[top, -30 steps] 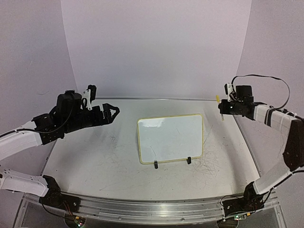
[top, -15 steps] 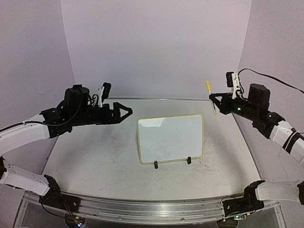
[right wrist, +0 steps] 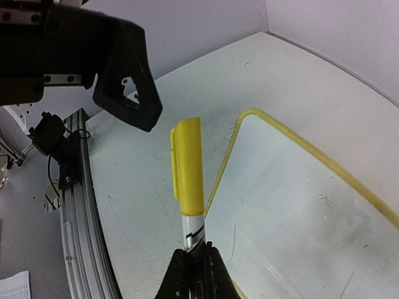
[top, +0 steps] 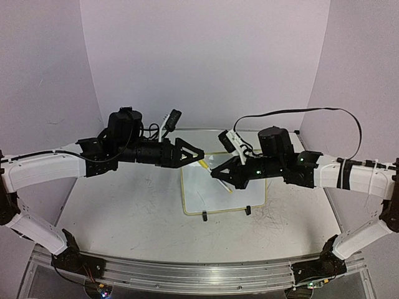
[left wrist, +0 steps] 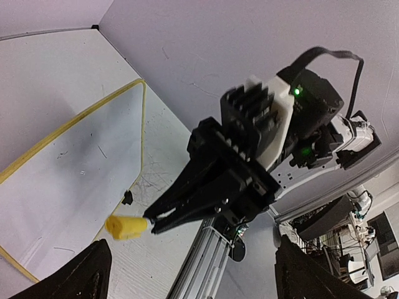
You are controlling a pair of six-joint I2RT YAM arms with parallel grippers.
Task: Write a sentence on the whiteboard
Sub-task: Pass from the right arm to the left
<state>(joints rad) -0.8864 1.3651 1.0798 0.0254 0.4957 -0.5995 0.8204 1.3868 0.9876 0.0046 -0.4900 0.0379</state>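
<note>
Yellow cap [right wrist: 186, 149] leading, a white-barrelled pen [right wrist: 190, 212] is pinched on its barrel near the cap by the closed jaws of the right gripper [right wrist: 194, 252]. Facing it, just beside the tip of the cap, the left gripper [top: 198, 154] has its jaws spread wide and holds nothing. Whether a finger touches the cap cannot be told. Both grippers meet in the air above the far left part of the whiteboard [top: 215, 200]. The board lies flat in the middle of the table [top: 124, 205], edged by a thin pale-yellow rim, with two black clip feet [top: 204, 217] at its near edge. Its white surface carries a few faint grey marks.
</note>
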